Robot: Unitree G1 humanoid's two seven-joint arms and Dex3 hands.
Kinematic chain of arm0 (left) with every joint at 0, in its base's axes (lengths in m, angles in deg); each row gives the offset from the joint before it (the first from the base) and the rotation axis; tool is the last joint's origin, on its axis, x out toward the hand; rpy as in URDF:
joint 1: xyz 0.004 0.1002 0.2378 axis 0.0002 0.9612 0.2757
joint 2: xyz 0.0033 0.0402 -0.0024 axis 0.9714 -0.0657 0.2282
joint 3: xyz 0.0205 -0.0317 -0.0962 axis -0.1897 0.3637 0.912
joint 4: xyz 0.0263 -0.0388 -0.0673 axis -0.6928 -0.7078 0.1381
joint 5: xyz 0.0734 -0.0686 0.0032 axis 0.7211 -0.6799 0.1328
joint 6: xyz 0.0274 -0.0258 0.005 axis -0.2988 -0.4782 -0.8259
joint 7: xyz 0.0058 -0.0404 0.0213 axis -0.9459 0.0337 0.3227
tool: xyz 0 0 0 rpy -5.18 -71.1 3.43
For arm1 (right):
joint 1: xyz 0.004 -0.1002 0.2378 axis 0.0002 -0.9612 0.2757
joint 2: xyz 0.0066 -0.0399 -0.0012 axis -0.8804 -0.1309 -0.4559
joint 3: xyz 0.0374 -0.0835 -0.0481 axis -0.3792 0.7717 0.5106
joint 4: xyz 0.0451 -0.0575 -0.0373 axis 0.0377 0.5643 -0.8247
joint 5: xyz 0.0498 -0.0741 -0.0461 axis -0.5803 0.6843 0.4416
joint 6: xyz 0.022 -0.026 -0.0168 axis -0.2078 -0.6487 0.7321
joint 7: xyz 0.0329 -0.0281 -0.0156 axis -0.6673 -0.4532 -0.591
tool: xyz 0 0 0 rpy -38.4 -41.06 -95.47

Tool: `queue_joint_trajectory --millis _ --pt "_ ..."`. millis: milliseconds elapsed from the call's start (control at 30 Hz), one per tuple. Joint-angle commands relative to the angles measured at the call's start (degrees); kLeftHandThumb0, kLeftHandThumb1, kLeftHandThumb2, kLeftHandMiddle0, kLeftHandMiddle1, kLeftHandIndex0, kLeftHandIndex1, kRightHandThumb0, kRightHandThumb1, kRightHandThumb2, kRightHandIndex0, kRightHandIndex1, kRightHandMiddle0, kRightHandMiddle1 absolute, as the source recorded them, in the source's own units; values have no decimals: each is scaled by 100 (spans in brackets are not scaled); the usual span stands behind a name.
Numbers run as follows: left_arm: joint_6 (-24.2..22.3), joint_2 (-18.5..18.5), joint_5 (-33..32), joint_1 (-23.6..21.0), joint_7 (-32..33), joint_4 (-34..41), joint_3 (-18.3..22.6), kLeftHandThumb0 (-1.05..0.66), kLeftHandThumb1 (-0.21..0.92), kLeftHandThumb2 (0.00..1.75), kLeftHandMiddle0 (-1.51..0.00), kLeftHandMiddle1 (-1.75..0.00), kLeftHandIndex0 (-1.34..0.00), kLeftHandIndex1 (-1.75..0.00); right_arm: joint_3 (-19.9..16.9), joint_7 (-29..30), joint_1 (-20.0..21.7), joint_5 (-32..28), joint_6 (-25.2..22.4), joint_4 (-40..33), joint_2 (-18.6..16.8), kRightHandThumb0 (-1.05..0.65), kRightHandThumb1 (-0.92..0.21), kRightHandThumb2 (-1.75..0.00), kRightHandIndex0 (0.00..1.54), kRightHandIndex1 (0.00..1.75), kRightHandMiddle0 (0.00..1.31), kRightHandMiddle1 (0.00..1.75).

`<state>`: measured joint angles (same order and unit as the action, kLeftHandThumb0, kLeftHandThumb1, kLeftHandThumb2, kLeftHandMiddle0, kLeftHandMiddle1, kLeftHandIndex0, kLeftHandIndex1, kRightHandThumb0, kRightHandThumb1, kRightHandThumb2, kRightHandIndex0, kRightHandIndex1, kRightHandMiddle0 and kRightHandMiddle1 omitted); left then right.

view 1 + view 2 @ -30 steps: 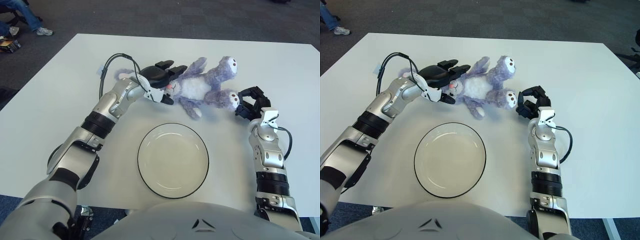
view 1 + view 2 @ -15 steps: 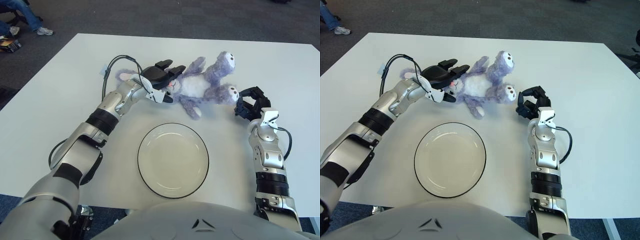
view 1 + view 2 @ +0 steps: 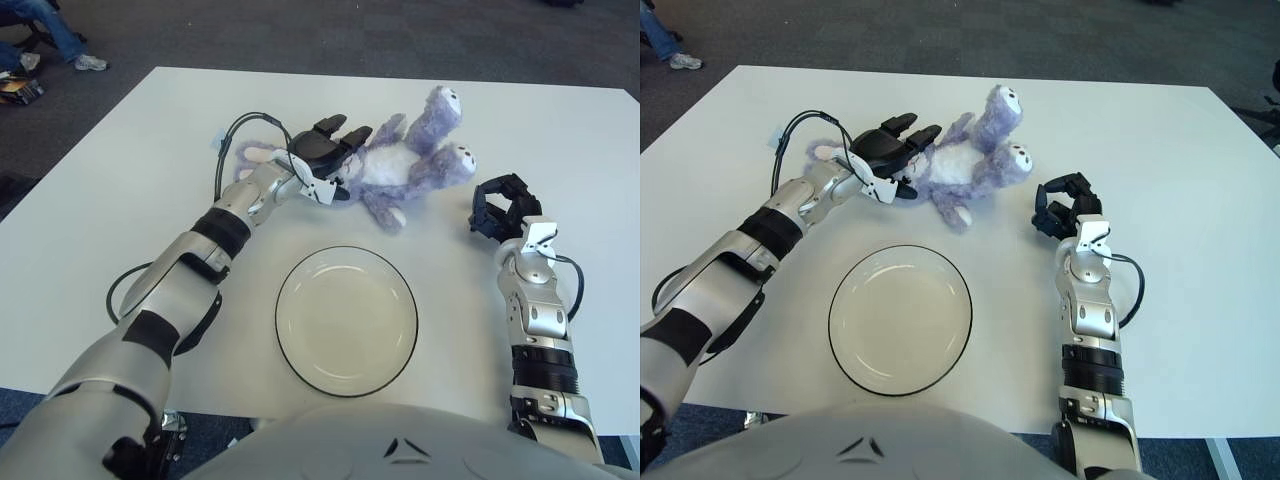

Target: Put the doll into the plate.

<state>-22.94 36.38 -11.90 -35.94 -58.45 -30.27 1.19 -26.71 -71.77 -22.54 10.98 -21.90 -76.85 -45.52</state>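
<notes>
A purple plush doll (image 3: 395, 170) with a white belly lies on its back on the white table (image 3: 120, 190), beyond the plate. Its legs point up and to the right. My left hand (image 3: 328, 162) is open at the doll's head, fingers over the top and thumb underneath. The white plate (image 3: 280, 320) with a dark rim sits near the front edge, holding nothing. My right hand (image 3: 497, 210) shows to the right of the doll, fingers curled, a short gap away from the doll's foot.
A black cable (image 3: 240, 125) loops above my left wrist. A seated person's legs and shoe (image 3: 60, 40) show on the dark carpet at the far left corner. A wide stretch of bare table lies to the right of my right arm.
My left hand has drawn the doll's head a little away from me. The doll's legs swung up and left, off my right hand. The right hand stayed put.
</notes>
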Motion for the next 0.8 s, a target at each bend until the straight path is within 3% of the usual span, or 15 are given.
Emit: queue_joint_trajectory --millis 0,67,200,367,600,767 --pt "-138 -294 148 -33 159 -520 -248 -105 92 53 -15 -9 0 0 57 -40 -235 -20 -282 172 -122 -41 -57 -99 102 175 41 175" --pt "-211 -427 147 -79 249 -740 -317 -105 92 53 -18 -11 0 0 60 -37 -244 -19 -292 151 -130 -41 -57 -99 101 175 42 175" --pt "-484 -925 142 -155 547 -1522 -465 -105 92 53 -4 -79 -1 -1 70 -24 -271 -10 -323 88 -152 -41 -57 -99 101 175 41 175" --pt "-502 -1109 77 -174 764 -1965 -565 -105 92 48 -1 -132 0 -16 73 -20 -285 -1 -335 58 -170 -41 -58 -98 100 175 41 175" --pt "-398 -1100 -6 -191 675 -2071 -646 -105 92 37 0 -165 0 -36 83 -4 -300 22 -347 13 -202 -40 -59 -97 100 175 40 175" --pt "-324 -1084 -44 -218 478 -2092 -719 -105 92 28 0 -173 0 -42 80 -6 -308 26 -344 2 -206 -40 -59 -97 101 175 40 175"
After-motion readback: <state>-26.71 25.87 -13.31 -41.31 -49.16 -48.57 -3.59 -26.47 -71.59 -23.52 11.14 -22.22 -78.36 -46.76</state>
